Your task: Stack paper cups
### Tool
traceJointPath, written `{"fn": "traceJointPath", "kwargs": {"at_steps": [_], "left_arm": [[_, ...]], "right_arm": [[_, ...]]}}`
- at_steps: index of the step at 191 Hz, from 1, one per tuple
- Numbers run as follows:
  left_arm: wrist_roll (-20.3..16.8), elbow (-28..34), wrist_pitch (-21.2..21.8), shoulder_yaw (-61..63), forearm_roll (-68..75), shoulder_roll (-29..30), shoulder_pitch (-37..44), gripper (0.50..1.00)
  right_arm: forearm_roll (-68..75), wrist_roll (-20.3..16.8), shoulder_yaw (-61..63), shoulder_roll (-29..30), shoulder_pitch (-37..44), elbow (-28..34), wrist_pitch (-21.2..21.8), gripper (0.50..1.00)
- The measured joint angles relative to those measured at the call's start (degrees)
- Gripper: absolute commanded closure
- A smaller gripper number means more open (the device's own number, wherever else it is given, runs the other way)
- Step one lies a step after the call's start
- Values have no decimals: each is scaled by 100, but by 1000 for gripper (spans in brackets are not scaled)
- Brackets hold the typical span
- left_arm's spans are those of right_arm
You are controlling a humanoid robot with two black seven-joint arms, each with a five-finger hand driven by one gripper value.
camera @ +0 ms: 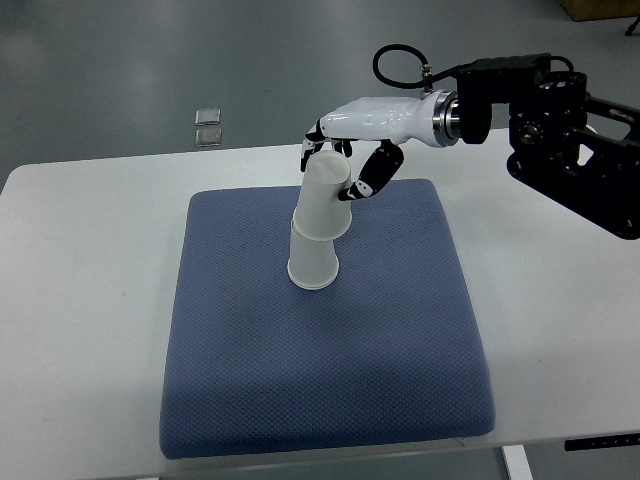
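Two white paper cups stand upside down on the blue mat. The lower cup rests on the mat left of centre. The upper cup sits over it, tilted slightly to the right. My right hand reaches in from the right and its fingers and thumb close around the top end of the upper cup. The left arm is out of view.
The mat lies on a white table. The right arm's black wrist and forearm hang over the table's back right. Two small square objects lie on the floor beyond the table's far edge.
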Motion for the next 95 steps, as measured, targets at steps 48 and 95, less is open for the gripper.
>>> {"fn": "traceJointPath", "kwargs": {"at_steps": [48, 95], "left_arm": [[0, -1, 0, 0, 0, 0, 0, 500], [0, -1, 0, 0, 0, 0, -1, 500]], "right_arm": [[112, -64, 5, 93, 2, 0, 18, 1000], [314, -162, 9, 112, 20, 7, 18, 1000]]}}
